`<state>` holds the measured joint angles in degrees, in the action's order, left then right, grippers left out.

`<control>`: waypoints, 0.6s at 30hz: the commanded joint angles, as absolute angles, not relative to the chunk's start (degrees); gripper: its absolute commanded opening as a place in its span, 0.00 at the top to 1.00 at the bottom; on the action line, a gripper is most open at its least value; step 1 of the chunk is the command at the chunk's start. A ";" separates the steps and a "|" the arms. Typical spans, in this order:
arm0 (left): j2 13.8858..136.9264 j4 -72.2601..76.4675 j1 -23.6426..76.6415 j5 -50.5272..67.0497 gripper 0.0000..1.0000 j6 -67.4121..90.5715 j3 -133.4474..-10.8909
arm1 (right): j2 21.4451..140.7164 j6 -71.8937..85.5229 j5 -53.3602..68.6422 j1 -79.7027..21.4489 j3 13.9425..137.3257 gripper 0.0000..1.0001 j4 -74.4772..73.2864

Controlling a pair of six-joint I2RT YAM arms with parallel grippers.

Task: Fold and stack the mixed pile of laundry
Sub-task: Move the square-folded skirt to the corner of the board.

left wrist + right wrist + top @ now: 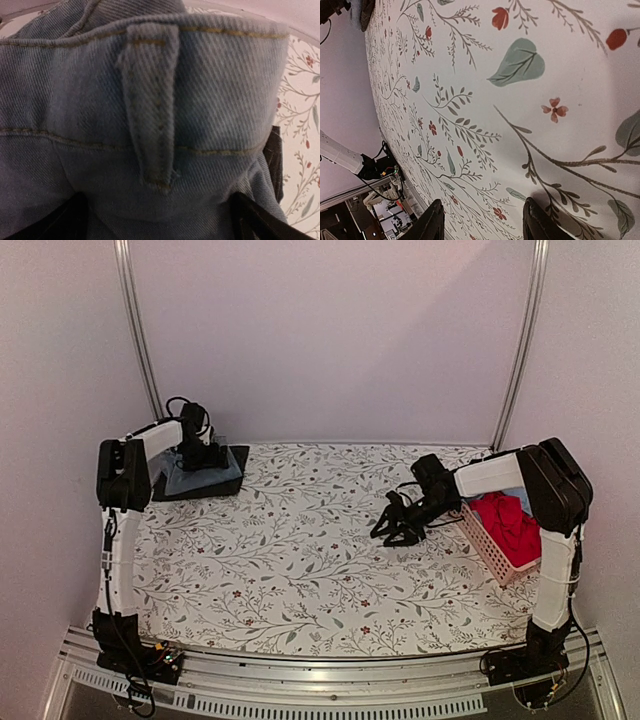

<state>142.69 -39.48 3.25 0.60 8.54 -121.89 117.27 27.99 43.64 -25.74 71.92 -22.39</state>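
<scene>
A folded light-blue denim piece (205, 478) lies on a black pinstriped shirt (235, 458) at the table's back left. My left gripper (203, 456) is down on this stack. In the left wrist view the denim waistband with a belt loop (150, 115) fills the frame, and my left gripper (160, 220) has its dark fingers (252, 220) spread wide either side of the cloth, open. The shirt edge (275, 160) shows on the right. My right gripper (395, 525) is open and empty just above the table, left of the basket. A red garment (510, 523) lies in the basket.
The pink slatted basket (488, 550) stands at the right edge, close to my right arm. The floral tablecloth (300, 560) covers the table; in the right wrist view (520, 100) it shows between the open fingers (432, 220). Walls close in the back and both sides.
</scene>
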 commanded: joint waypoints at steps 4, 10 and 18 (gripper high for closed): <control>153.73 -49.24 -2.55 -2.10 0.00 7.37 -134.15 | 116.21 27.26 43.43 -24.72 73.45 0.48 -23.53; 140.51 -40.89 -1.78 -2.42 0.00 4.63 -128.20 | 113.88 26.71 41.83 -24.52 75.54 0.47 -23.86; 123.97 -36.79 -0.61 11.07 0.00 5.57 -126.31 | 107.65 22.25 35.87 -24.09 82.89 0.44 -26.23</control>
<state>133.56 -39.35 -1.26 2.02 5.98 -124.70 114.02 25.87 40.14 -24.88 78.28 -24.97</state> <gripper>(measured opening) 0.996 0.542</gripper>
